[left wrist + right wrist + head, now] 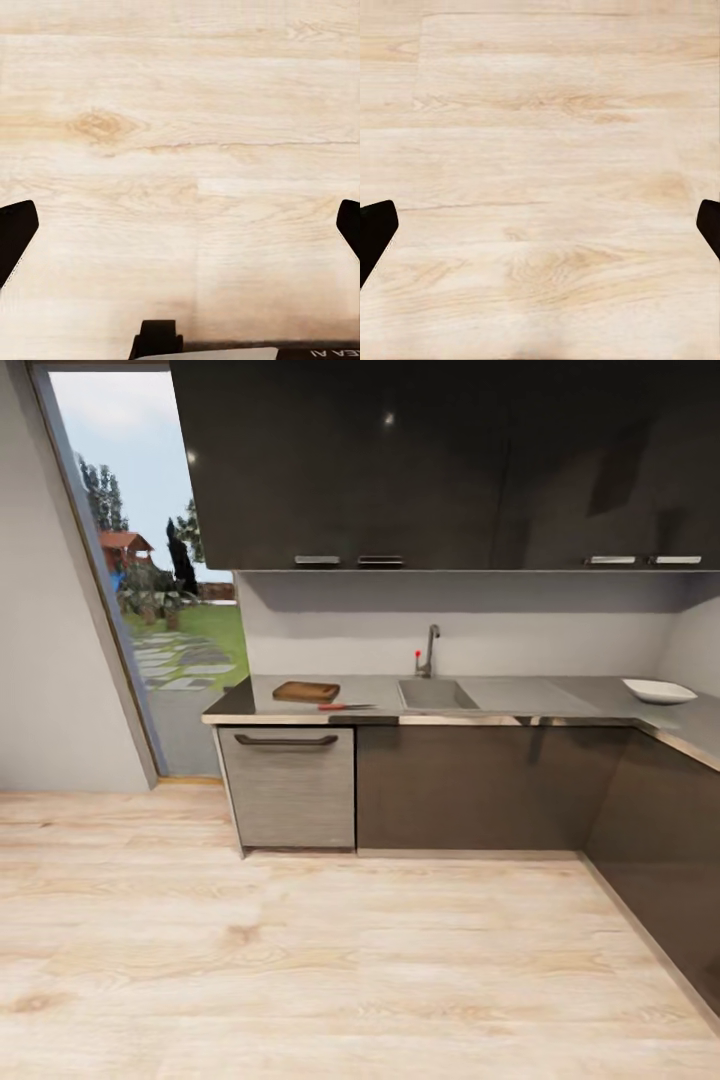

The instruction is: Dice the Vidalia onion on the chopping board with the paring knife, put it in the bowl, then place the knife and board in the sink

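plainly, left pincer (180, 225) and right pincer (540, 225) both spread wide, holding nothing, over wooden floor (180, 112).

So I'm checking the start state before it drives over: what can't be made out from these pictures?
- Inside of the sink: hidden by its rim in the far head view, so no onion can be confirmed.
- Bowl contents: hidden by its wall.
- Paring knife: too small for detail.
- Left gripper, right gripper: outer parts of the fingers cut off by the wrist views' edges.
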Motion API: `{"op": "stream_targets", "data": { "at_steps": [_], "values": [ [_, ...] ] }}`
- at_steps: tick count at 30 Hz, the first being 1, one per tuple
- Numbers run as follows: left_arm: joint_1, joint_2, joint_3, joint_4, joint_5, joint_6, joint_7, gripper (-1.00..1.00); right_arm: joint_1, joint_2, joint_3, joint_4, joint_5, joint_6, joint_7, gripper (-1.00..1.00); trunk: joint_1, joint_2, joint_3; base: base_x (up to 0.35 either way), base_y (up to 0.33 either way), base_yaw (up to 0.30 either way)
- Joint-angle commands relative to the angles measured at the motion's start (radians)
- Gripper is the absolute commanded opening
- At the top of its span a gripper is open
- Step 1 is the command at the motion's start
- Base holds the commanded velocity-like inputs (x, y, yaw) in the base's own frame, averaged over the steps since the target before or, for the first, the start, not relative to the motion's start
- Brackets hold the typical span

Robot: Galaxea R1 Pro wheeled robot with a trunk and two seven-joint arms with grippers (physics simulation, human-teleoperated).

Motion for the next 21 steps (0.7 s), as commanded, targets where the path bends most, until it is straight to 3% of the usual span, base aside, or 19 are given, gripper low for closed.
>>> {"op": "stream_targets", "data": {
  "at_steps": [1, 15, 21],
  "values": [
    [0.0, 0.0, 0.001, -0.001, 0.001, -0.002, -0.001, 1.0, 0.0, 0.0, 0.001, 0.001, 0.001, -0.003, -0.004, 1.0, 0.001, 0.0, -0.001, 0.321, 0.003, 0.004],
    [0.0, -0.001, -0.001, -0.001, -0.002, -0.002, -0.001, 1.0, 0.0, 0.0, 0.001, 0.001, 0.001, -0.003, -0.004, 1.0, 0.001, 0.0, -0.001, 0.322, 0.002, 0.001],
    [0.0, 0.0, 0.001, -0.001, -0.001, -0.002, -0.001, 1.0, 0.0, 0.0, 0.001, 0.001, 0.001, -0.003, -0.004, 1.0, 0.001, 0.0, -0.001, 0.308, 0.113, 0.0]
  ]
}}
